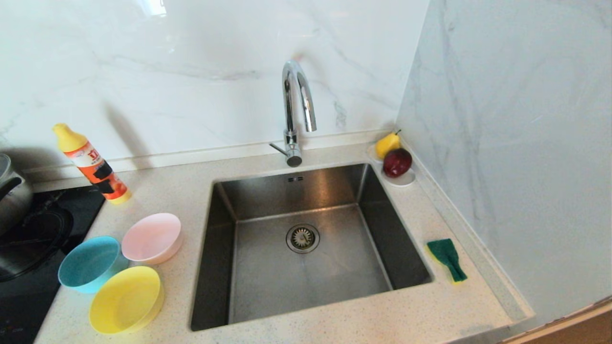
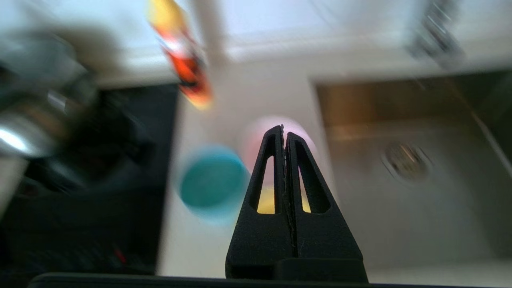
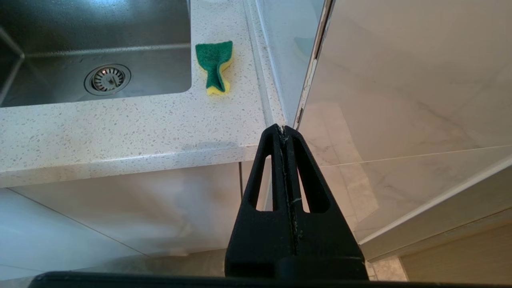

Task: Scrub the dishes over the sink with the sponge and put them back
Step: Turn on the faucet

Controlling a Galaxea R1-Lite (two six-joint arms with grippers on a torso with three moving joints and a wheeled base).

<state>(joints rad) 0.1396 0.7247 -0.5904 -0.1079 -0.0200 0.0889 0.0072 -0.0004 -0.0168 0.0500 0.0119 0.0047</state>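
Observation:
Three small bowls sit on the counter left of the sink (image 1: 306,191): a pale pink bowl (image 1: 151,238), a light blue bowl (image 1: 89,263) and a yellow bowl (image 1: 125,299). The sponge (image 1: 447,259), green face up and bent, lies on the counter right of the sink. Neither arm shows in the head view. My left gripper (image 2: 284,129) is shut and empty, held above the bowls, with the blue bowl (image 2: 212,182) and pink bowl (image 2: 256,136) blurred beneath it. My right gripper (image 3: 283,129) is shut and empty, parked below the counter's front edge, short of the sponge (image 3: 215,66).
A chrome faucet (image 1: 296,110) rises behind the sink. A yellow-capped detergent bottle (image 1: 93,165) stands at the back left. A steel pot (image 1: 12,188) sits on the black cooktop (image 1: 28,258). A white saucer (image 1: 400,179) with fruit stands in the back right corner by the wall.

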